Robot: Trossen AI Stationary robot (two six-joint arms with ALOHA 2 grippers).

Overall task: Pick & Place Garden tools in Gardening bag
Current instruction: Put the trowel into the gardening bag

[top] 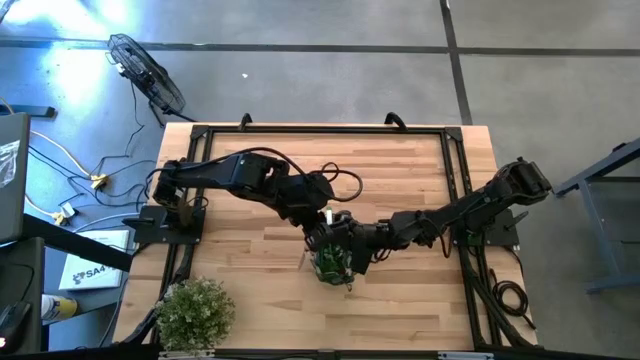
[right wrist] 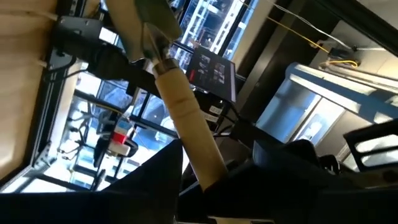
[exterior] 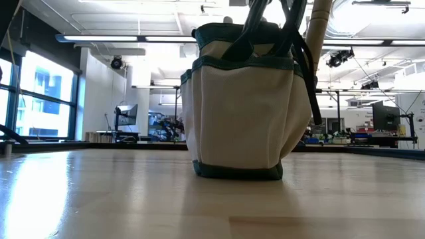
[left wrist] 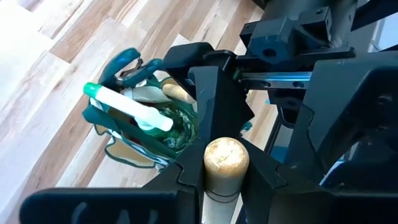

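From above, both arms cover most of the bag [top: 330, 262], so its contents cannot be made out there. At surface height the picture's top edge cuts off the bag's handles [exterior: 292, 26] and a pale wooden handle [exterior: 319, 20] (its metal end is hidden). Whether the left hand [left wrist: 225, 180] presses that trowel handle [left wrist: 226, 158] is unclear.

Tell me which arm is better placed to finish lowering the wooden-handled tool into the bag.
Left, most likely. The left gripper is closed on the wooden handle directly over the gardening bag and its open mouth. The right gripper sits alongside the same handle, with no clear hold.
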